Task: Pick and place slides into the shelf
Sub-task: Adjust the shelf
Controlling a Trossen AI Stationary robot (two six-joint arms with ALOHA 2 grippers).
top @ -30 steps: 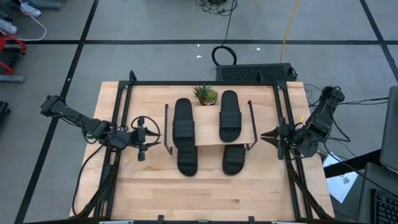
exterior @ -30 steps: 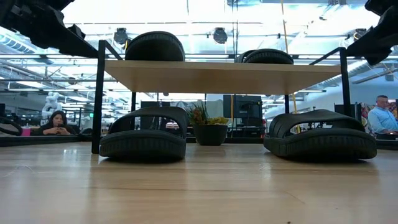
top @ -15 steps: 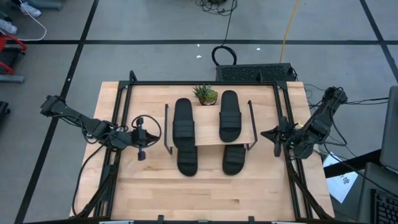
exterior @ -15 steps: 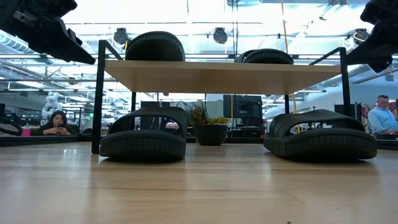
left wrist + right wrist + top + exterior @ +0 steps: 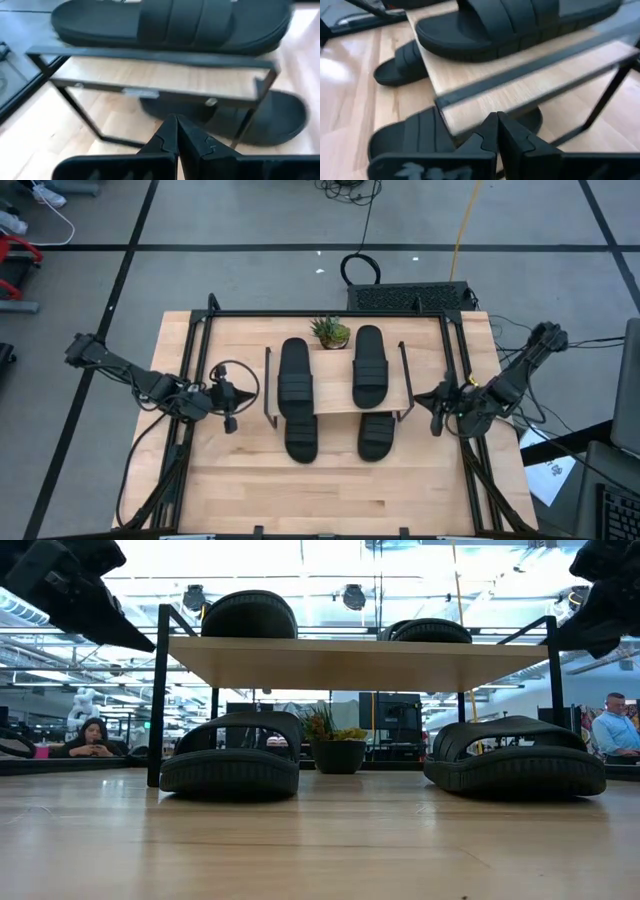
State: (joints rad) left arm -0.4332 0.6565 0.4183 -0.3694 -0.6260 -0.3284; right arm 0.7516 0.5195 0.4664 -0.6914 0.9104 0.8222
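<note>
2 slides (image 5: 296, 373) lie on the shelf (image 5: 338, 402) plank, 2 tucked beneath (image 5: 302, 437), so all 4 look stowed. Left gripper (image 5: 231, 397) and right gripper (image 5: 437, 402), each beside a shelf end, are fully closed and empty, apparently clear of the work.

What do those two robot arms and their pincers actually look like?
Both arms are dark, thin and jointed, with black cables looping beside them. The left gripper and the right gripper each end in two black fingers with stepped, notched inner edges that narrow toward the tip, mounted on a broad black bar. No markings can be read.
</note>
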